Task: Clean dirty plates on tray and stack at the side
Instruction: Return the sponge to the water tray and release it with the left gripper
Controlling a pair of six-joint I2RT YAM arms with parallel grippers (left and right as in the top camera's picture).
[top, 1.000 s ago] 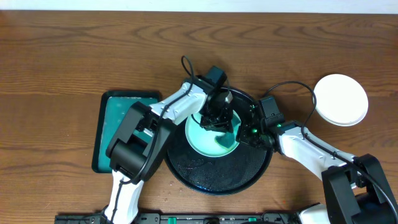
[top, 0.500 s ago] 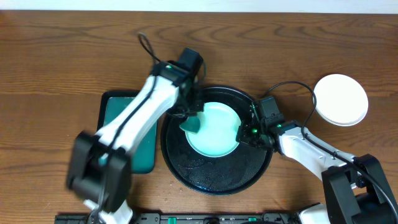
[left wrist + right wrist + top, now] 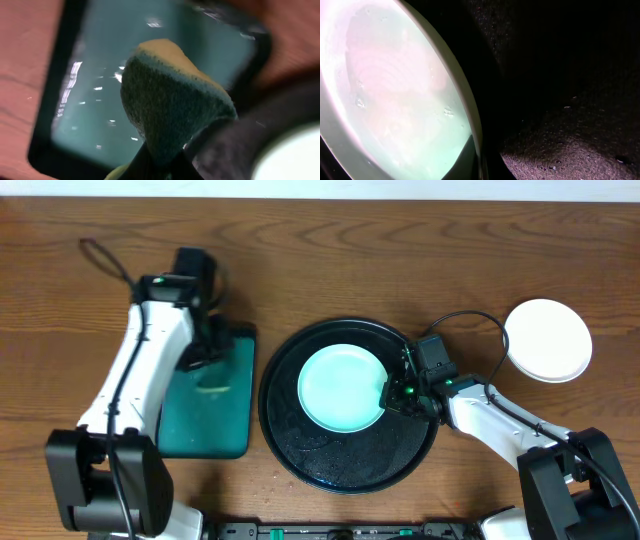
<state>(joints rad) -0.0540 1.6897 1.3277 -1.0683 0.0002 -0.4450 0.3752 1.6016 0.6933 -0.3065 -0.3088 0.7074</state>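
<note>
Swinging off the round black tray [image 3: 300,455] since 0.5 s ago, the left gripper [image 3: 203,352] now hangs over the wet-looking teal tray [image 3: 200,425], clamped on the green-and-yellow sponge [image 3: 170,100], probably to park or rinse it now that wiping looks done. The right gripper [image 3: 396,393] stays pinched on the right rim of the plate [image 3: 340,388], seemingly steadying it ready for lifting. That 1 plate lies alone in the black tray, pale and wet, while 1 white plate [image 3: 547,340] sits on the table [image 3: 100,240] well to the right.
</note>
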